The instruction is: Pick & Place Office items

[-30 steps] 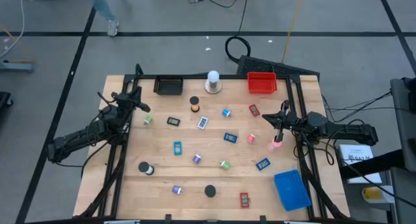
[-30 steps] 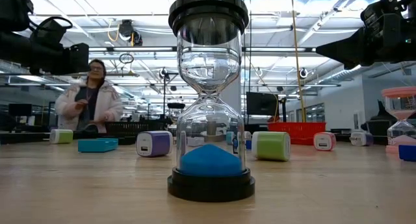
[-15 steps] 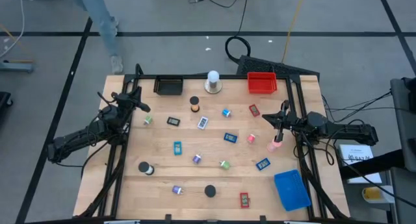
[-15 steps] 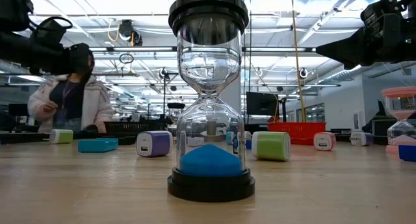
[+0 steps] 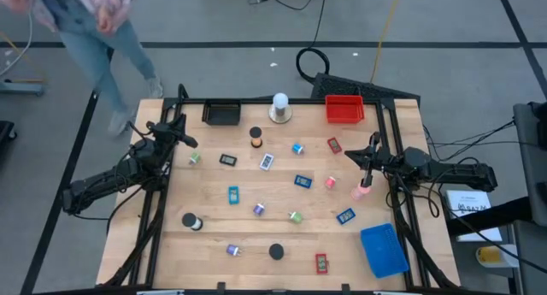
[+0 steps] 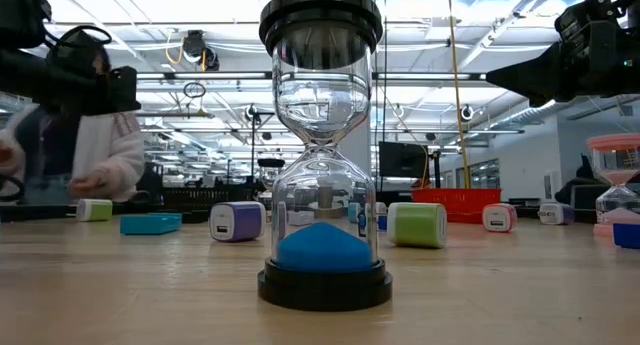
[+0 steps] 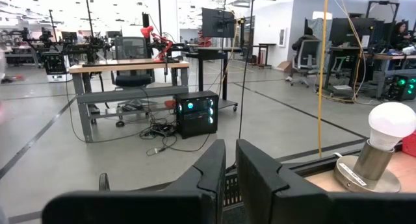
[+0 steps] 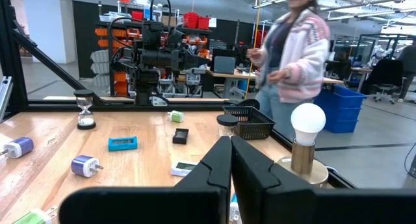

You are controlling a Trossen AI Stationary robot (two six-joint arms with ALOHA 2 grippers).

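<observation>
Light wooden tabletop [image 5: 256,235]: small office items scattered across its middle, among them a black-capped sand timer with blue sand [image 6: 322,150], a purple cube charger [image 6: 237,221], a green cube charger [image 6: 418,225] and a pink-capped sand timer [image 5: 363,191]. Left pincer [image 5: 190,141]: clenched, empty, over the left edge. Right pincer [image 5: 352,156]: clenched, empty, near the right edge, just beside the pink-capped sand timer. Person in pale jacket [image 8: 292,55] beyond the far left corner.
</observation>
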